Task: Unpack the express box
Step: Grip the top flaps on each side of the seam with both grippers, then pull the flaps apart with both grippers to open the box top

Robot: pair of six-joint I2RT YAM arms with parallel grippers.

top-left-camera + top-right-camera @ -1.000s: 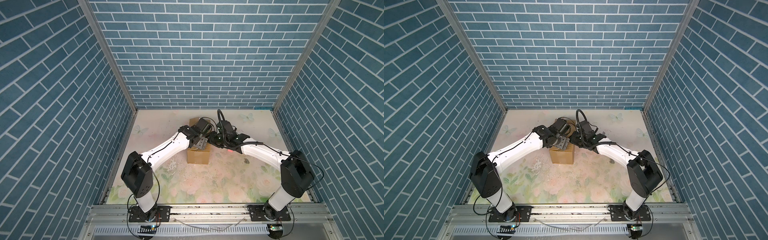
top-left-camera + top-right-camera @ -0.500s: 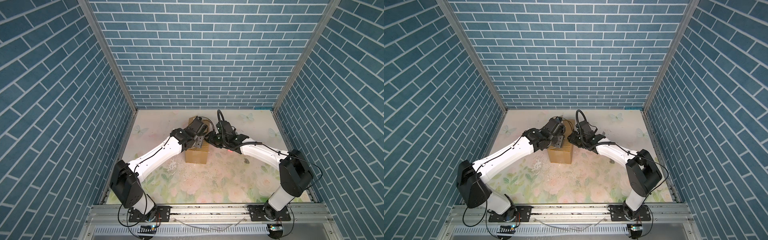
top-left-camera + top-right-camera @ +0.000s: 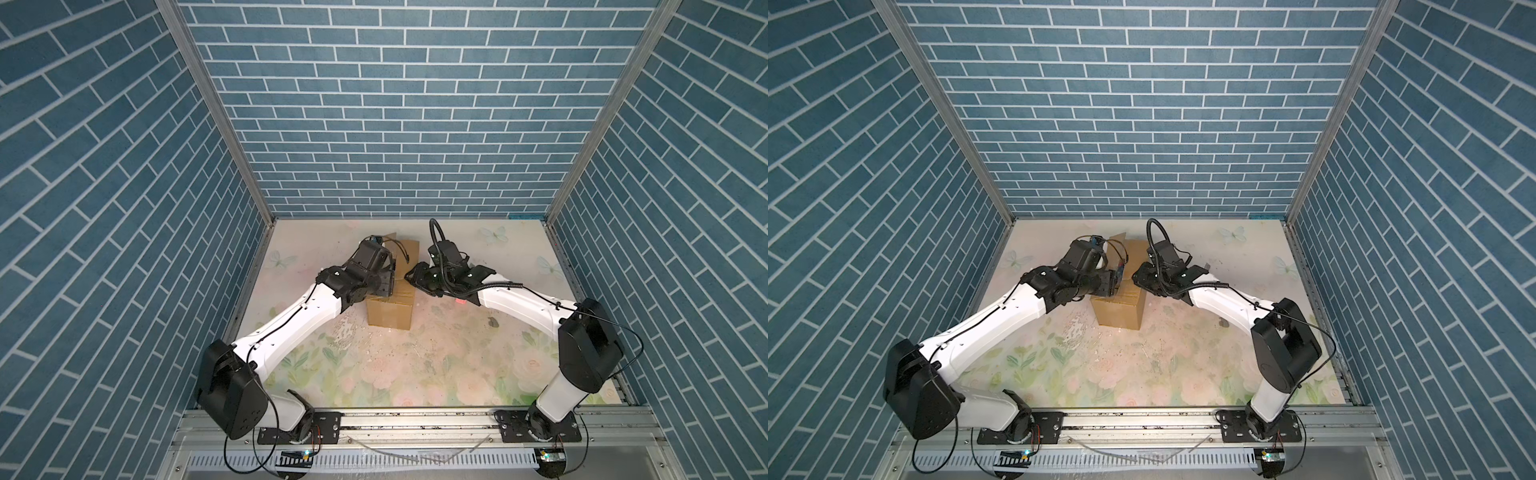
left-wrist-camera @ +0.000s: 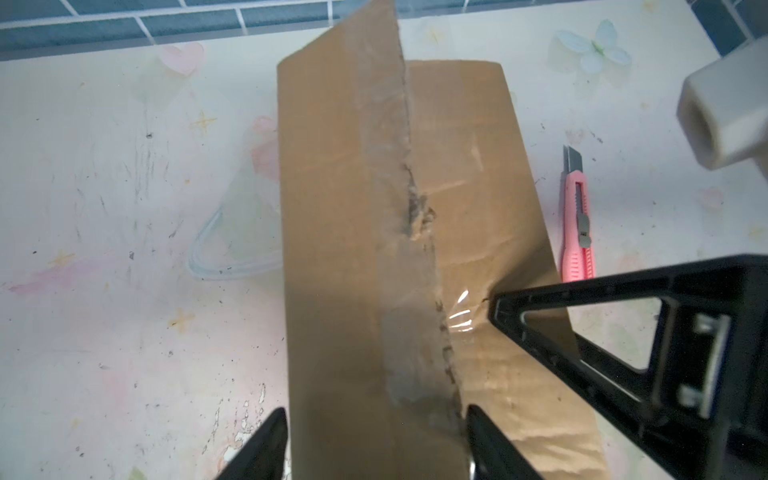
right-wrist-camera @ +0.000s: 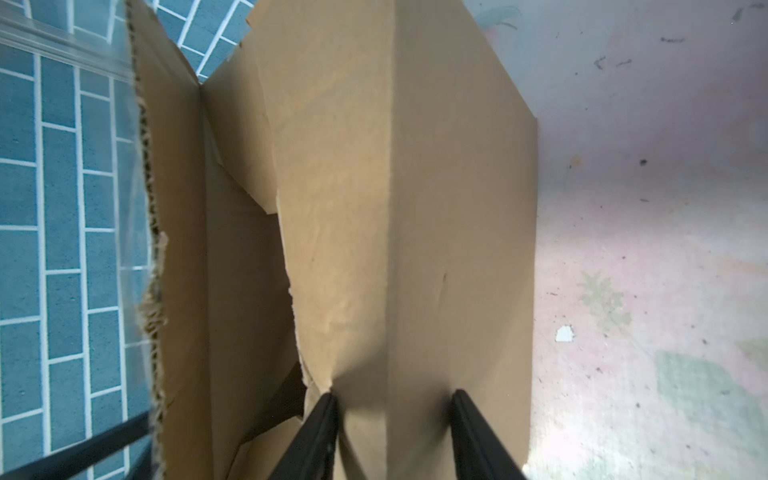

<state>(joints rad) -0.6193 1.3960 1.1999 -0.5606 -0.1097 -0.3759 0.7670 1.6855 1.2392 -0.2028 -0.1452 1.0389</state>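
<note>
The express box (image 3: 390,311) stood toward the back of the bench (image 3: 415,365), seam (image 4: 415,208) cut, left flap (image 4: 340,166) lifted, right flap (image 4: 478,187) down; emptying remained. Your left pincer (image 4: 374,415) was spread astride the lifted flap; whether your right pincer (image 5: 392,399) pinched cardboard, I couldn't tell

Pink utility knife (image 4: 577,224) flat on floral tbl (image 4: 104,332) — blade out; blue brick walls (image 3: 395,124) behind.

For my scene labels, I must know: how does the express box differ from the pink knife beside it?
The express box is brown cardboard; the pink knife is pink with a grey blade. The express box is far bigger than the pink knife. The express box has one top flap raised; the pink knife lies flat. Both rest on the table.
</note>
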